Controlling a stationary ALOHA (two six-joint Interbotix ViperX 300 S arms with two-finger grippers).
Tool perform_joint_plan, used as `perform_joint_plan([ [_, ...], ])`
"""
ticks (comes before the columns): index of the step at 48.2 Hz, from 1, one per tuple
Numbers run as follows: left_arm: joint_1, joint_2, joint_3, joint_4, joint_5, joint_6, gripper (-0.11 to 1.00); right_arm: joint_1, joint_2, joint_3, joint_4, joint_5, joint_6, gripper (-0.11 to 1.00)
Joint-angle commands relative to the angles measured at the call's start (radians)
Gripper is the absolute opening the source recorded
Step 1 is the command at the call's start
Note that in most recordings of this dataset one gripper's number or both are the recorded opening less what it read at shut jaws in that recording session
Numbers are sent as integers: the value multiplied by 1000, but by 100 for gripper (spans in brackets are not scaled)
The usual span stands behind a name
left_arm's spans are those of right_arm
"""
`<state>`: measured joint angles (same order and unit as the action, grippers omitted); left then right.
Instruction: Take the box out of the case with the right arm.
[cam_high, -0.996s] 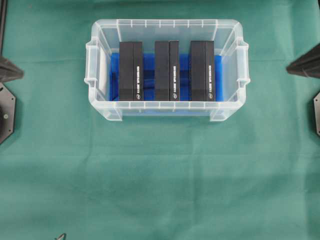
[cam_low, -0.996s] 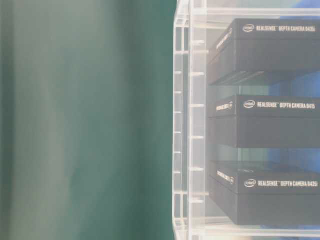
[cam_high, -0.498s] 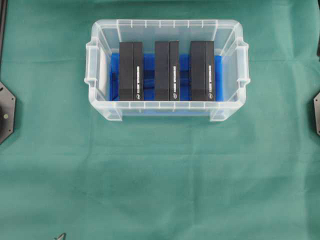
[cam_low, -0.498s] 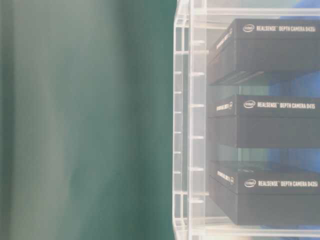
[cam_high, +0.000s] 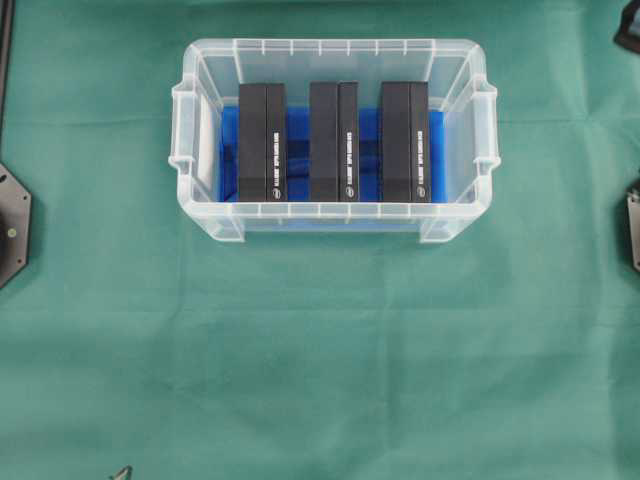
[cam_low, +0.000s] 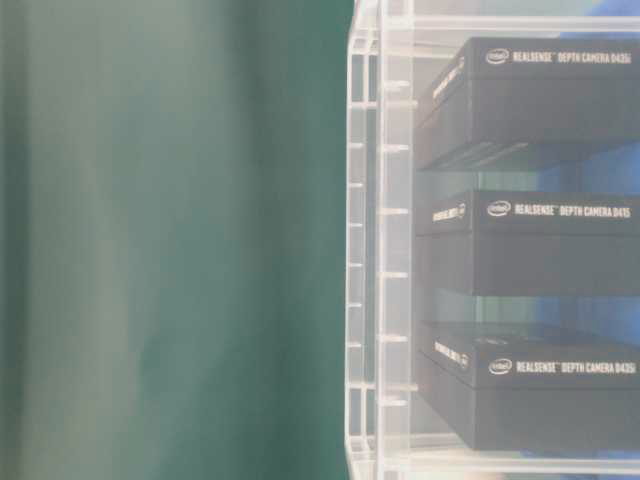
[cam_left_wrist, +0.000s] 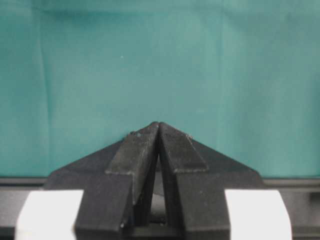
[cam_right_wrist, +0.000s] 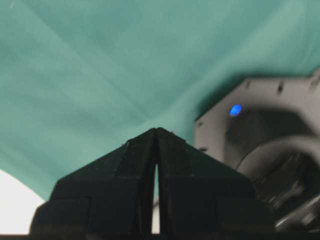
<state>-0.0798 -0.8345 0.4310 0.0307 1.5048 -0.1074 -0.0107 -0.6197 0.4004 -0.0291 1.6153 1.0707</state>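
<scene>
Overhead view, case (cam_high: 332, 52) holding three boxes (cam_high: 262, 141) on desk (cam_high: 320, 350), right gripper (cam_right_wrist: 156, 131) closed empty, left gripper (cam_left_wrist: 158, 125) closed empty.

creased green cloth (cam_high: 320, 350) underneath

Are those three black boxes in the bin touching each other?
Apart. The overhead view shows the blue lining between the left box, middle box and right box in the bin.

Overhead looks straight down; table-level hugs case (cam_low: 380, 250) side; both share it.
</scene>
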Motion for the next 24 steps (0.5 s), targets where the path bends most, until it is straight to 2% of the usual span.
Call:
perform_joint_plan([
  [1,-3,12,-25,2,-3,-9,0,0,3,-26,0,23,143,0],
  [6,-3,15,-25,0,-3,-23,0,-2,0,-23,-3,26,341,0],
  [9,-3,15,-25,0,-3,-28,0,0,0,-23,-9,26,410,0],
  [18,-3,15,-25,0,-3,-32,0,-9,11,-26,-63,25,394,0],
  [24,-3,17,-25,0,-3,-32,0,-81,26,-25,-81,25,328,0],
])
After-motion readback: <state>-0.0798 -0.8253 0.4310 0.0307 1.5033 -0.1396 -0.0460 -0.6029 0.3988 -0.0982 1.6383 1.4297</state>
